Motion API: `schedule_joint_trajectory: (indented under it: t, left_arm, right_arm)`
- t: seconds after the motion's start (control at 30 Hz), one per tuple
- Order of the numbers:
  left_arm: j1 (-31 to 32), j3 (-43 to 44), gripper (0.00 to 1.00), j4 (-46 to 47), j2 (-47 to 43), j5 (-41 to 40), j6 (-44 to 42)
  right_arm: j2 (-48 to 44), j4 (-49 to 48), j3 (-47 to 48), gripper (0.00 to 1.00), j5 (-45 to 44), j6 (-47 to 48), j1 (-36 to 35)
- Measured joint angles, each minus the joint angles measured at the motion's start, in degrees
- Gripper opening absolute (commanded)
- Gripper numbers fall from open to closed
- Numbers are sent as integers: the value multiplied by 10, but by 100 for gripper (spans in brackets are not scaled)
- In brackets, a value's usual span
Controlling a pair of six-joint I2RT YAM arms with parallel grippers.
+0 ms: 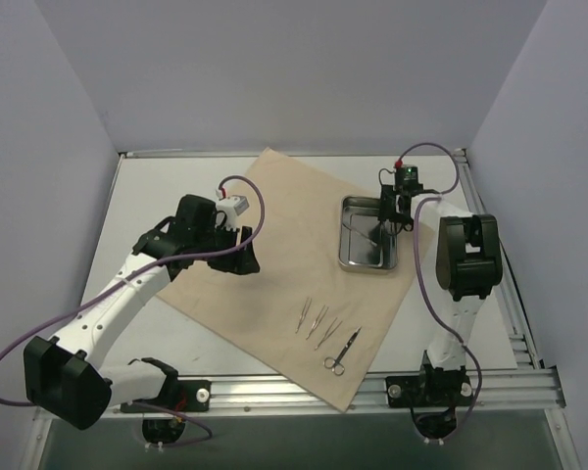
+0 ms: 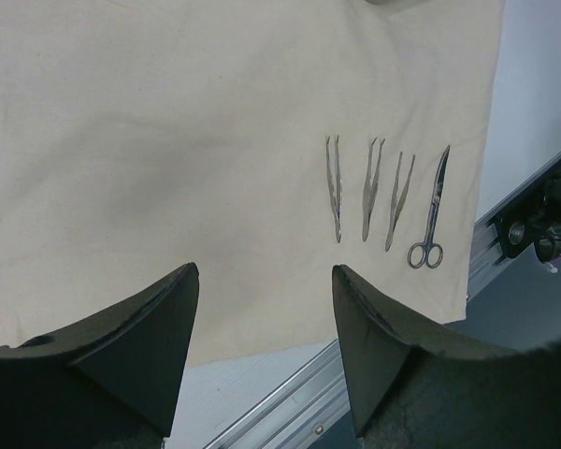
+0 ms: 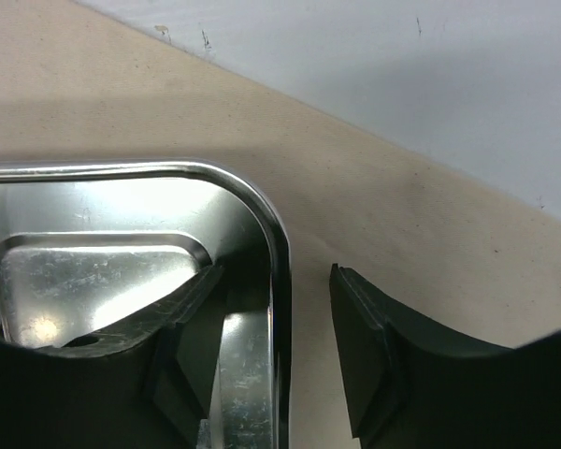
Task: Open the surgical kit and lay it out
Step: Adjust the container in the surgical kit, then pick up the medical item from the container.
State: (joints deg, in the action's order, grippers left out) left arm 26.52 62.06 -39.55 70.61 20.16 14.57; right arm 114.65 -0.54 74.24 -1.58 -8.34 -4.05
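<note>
On the wrap sheet (image 1: pixel 274 225), scissors (image 1: pixel 343 351) point away, handles nearest — left hand (image 2: pixel 266 281) and right hand (image 3: pixel 279 281) both apart.

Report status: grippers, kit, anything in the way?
Left gripper open, empty, over wrap sheet. Right gripper open, straddling tray rim. Sheet flat; tweezers, scissors in a row. No obstruction seen.

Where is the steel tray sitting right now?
In the top view, the steel tray sits on the right half of the wrap sheet, with the right pincer straddling its right rim.
</note>
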Motion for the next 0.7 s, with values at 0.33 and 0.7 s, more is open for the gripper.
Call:
schedule_joint_trajectory:
  t: [0.33,0.7]
  left_arm:
    - [0,0,68,3,14,3,0]
    - [0,0,68,3,17,3,0]
  right_arm:
    - [1,101,89,80,-13,-3,0]
    - [-61,155,97,45,88,41,-4]
